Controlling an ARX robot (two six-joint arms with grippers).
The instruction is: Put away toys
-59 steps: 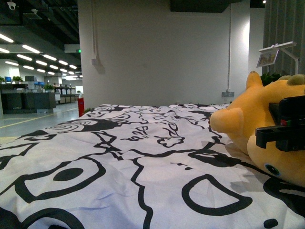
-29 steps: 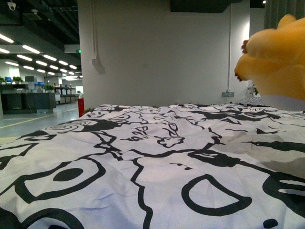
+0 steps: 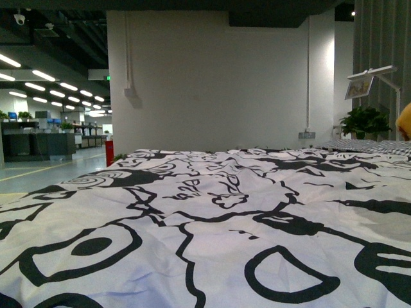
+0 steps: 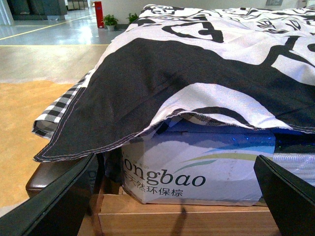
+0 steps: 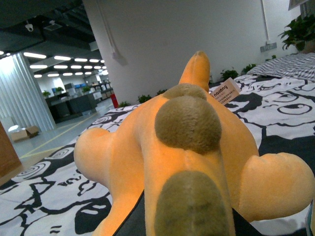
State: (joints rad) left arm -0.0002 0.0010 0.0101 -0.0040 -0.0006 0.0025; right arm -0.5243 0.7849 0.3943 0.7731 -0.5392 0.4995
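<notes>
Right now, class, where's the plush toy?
The orange plush toy fills the right wrist view, above the patterned sheet, barely showing at the front view's right edge.

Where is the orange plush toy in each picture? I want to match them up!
Front view: only a sliver of the plush toy peeks in at the right edge.
Left wrist view: not in it.
Right wrist view: the plush toy fills the middle, very close.
Shared landmark: the black-and-white cover shows in all three.
</notes>
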